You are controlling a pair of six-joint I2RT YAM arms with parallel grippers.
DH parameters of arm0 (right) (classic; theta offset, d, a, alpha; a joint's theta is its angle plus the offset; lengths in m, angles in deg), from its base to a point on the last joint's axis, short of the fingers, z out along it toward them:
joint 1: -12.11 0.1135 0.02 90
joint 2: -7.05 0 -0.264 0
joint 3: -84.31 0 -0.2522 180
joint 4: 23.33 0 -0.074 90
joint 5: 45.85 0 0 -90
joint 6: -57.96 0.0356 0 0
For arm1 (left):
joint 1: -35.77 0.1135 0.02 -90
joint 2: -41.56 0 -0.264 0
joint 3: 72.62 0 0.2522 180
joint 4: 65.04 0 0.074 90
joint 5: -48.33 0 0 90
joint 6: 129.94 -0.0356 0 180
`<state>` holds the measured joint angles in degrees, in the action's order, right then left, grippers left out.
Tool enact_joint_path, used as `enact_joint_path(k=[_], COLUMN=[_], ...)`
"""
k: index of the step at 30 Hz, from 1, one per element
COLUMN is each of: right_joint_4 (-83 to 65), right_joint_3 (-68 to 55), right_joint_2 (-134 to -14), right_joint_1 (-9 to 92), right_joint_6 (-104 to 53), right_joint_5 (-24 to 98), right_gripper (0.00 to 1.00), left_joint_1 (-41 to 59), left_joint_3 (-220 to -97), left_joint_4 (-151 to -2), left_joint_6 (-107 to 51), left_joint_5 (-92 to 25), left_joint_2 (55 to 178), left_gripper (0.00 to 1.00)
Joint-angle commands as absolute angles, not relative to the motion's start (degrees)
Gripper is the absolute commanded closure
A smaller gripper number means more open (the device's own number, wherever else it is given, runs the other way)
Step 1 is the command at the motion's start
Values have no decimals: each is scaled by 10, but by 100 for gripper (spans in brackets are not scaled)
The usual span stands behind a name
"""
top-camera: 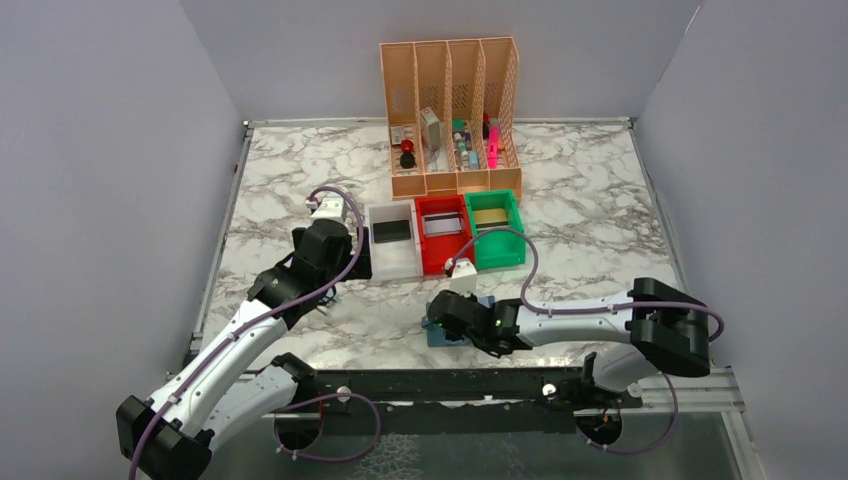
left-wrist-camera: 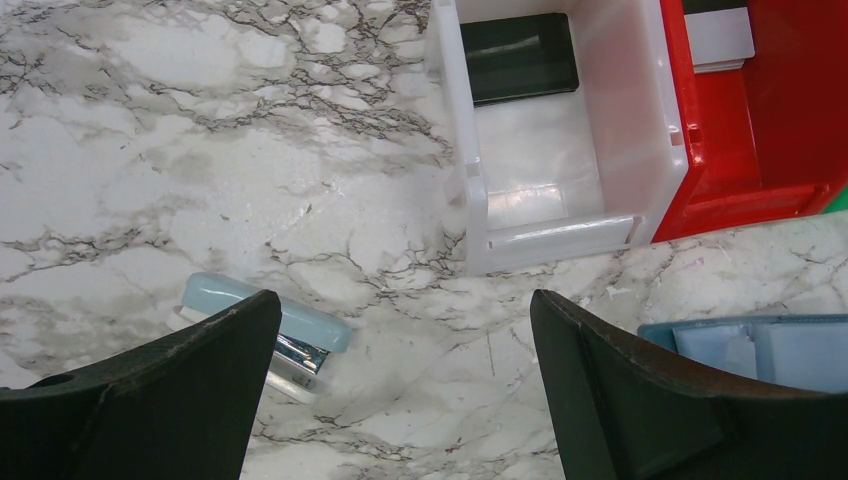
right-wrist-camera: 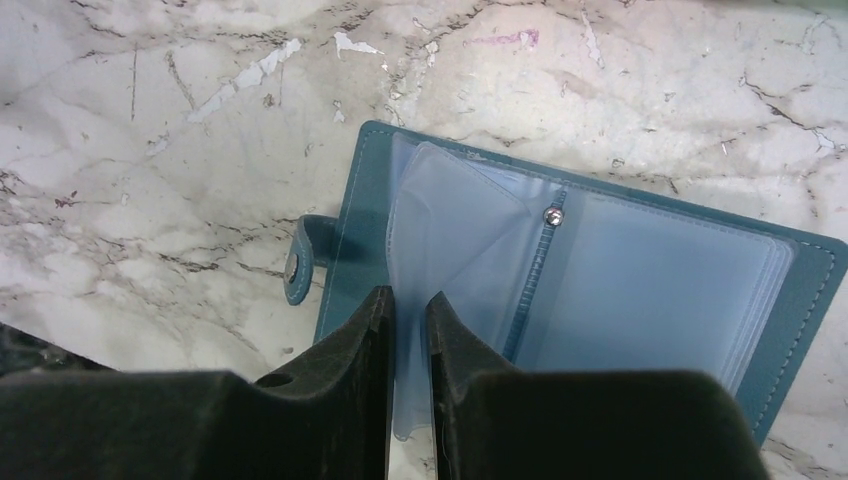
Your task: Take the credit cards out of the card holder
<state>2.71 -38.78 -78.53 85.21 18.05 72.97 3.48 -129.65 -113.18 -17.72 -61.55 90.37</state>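
From the top, the right pincer [top-camera: 455, 318] is sitting low over the card holder [top-camera: 434, 334], which is lying near the front of the marble surface [top-camera: 600, 220]. A silvery-grey card [top-camera: 443, 225] is lying in the red bin [top-camera: 440, 262] and a gold one [top-camera: 490, 217] in the green bin [top-camera: 497, 256], so I'm guessing both credit cards are already out. Over on the left wrist cam, the left pincer [left-wrist-camera: 400, 390] is hanging with its fingers wide apart and gripping nothing. It's hovering between a little light-blue stapler-looking thing [left-wrist-camera: 290, 322] and the holder's corner, with the white bin [left-wrist-camera: 560, 235] just ahead, and it's probably just staying clear. On the right wrist cam the holder is lying open and flat with its snap tab [right-wrist-camera: 303, 262] poking out left. The right fingers are pinching together on one clear pocket leaf [right-wrist-camera: 450, 220], lifting it a bit. To me that's looking like checking or flipping, since the pockets are looking empty.
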Motion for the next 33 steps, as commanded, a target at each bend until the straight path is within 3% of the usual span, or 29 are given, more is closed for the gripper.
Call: enact_joint_path(k=[1,11,18,22,33], right_joint_4=[3,-55,-47,-25,36], right_joint_3=[-410,-472,-482,-475,-446], right_joint_2=[-748,-675,-662,-667,-670], right_joint_1=[847,811,808,807,807], right_joint_6=[175,176,172,162,126], right_joint_5=[712,655,650,653,657], right_gripper=[79,74,65,50,44], left_joint_1=[38,38,38,38,38], left_joint_3=[-1294,-1294,-1293,-1293,-1293], left_joint_4=[-1121,-1121,-1120,-1120,-1121], left_joint_6=[-179,-179,-179,-179,-179], left_joint_5=[-605,-605,-604,-604,-604], left_joint_2=[900,900,900,899,901], left_gripper=[1,1,1,1,1])
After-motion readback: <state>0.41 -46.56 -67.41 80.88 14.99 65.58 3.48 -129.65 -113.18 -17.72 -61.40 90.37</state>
